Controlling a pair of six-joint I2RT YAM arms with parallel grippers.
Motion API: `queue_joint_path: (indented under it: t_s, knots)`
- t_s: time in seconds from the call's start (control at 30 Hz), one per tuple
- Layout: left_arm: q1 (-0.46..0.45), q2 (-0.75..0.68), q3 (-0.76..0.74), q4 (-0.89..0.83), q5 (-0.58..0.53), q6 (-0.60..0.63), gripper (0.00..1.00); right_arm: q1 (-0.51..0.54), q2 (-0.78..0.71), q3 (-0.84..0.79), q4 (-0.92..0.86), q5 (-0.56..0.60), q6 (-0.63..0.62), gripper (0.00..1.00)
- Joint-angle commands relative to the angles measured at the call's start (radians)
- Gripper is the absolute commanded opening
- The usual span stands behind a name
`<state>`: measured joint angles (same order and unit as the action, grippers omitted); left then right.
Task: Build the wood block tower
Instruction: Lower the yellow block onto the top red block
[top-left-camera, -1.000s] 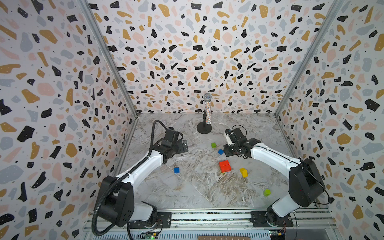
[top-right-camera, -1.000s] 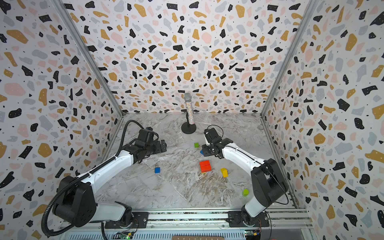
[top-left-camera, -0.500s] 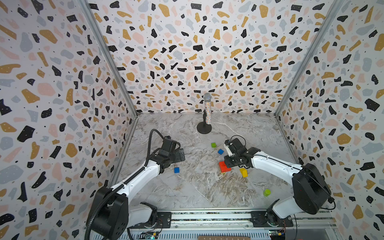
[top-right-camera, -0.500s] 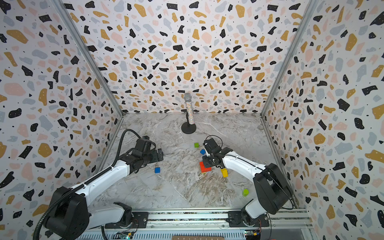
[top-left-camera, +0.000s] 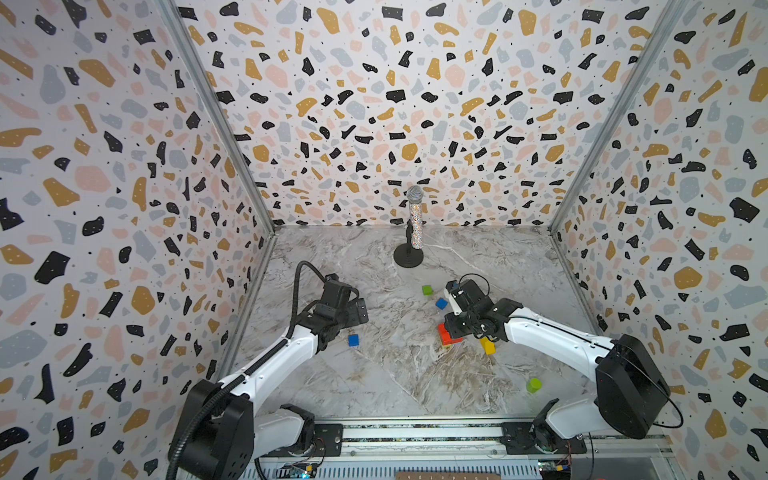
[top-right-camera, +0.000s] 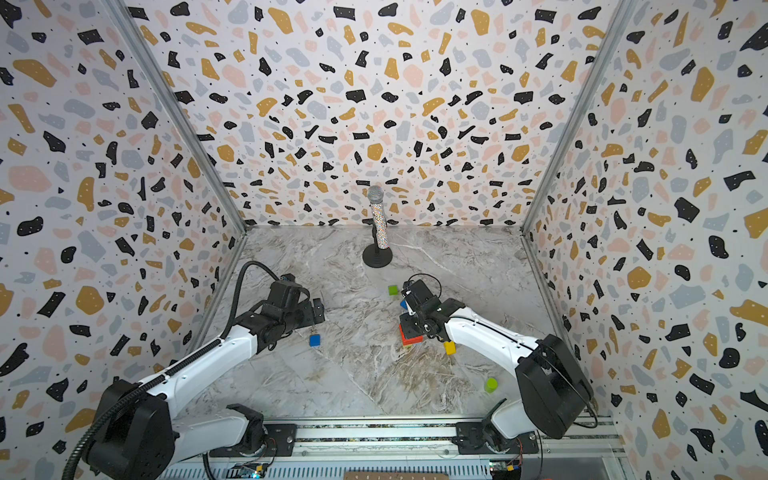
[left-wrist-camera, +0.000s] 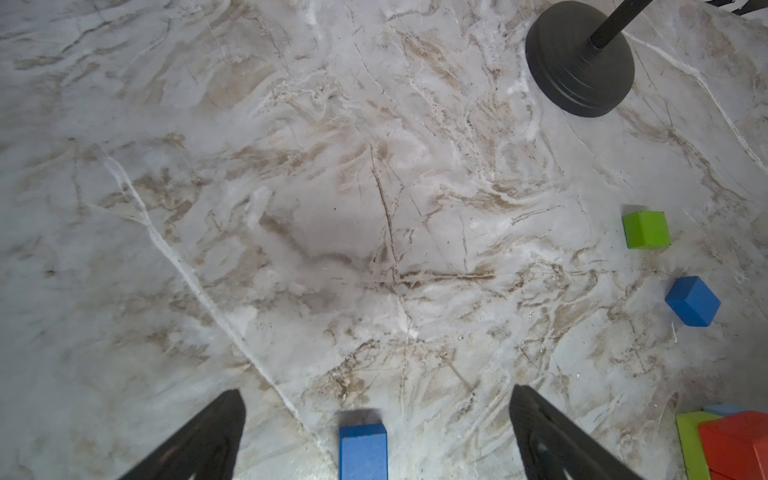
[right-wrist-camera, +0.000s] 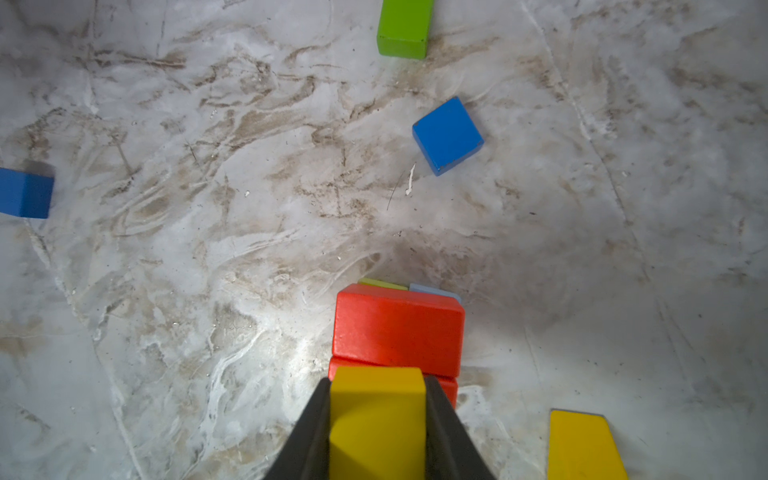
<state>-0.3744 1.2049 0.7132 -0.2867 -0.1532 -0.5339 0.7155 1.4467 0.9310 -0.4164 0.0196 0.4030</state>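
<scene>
The tower (top-left-camera: 446, 336) (top-right-camera: 409, 337) is a low stack near the middle: two red bricks (right-wrist-camera: 397, 328) lie over a green and a light blue block whose edges peek out beneath. My right gripper (right-wrist-camera: 377, 386) is shut on a yellow block (right-wrist-camera: 377, 424) and holds it just above the red bricks. A second yellow block (top-left-camera: 488, 345) lies on the floor beside the stack. My left gripper (left-wrist-camera: 376, 395) is open, well above the table, with a dark blue cube (left-wrist-camera: 363, 451) (top-left-camera: 353, 340) lying below its fingers.
Behind the stack lie a loose blue cube (top-left-camera: 441, 304) and a green cube (top-left-camera: 427, 289). A lime-green cylinder (top-left-camera: 533, 385) stands at the front right. A glittery microphone (top-left-camera: 414, 224) on a black stand is near the back wall. Patterned walls close three sides.
The right gripper has carried the yellow block forward and down over the red bricks. The left gripper has come forward and down toward the dark blue cube.
</scene>
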Motion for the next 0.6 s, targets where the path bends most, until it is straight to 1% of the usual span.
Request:
queue_joint_path:
  t_s: [0.0, 0.33, 0.57]
  knots:
    - [-0.001, -0.018, -0.012, 0.024, -0.019, 0.001, 1.0, 0.013, 0.001, -0.006, -0.025, 0.022, 0.017, 0.26]
    - [-0.002, -0.022, -0.018, 0.026, -0.018, 0.003, 1.0, 0.021, 0.037, -0.012, -0.017, 0.061, 0.013, 0.26]
    - [-0.002, -0.021, -0.016, 0.027, -0.019, 0.004, 1.0, 0.022, 0.042, -0.013, -0.008, 0.063, 0.012, 0.26]
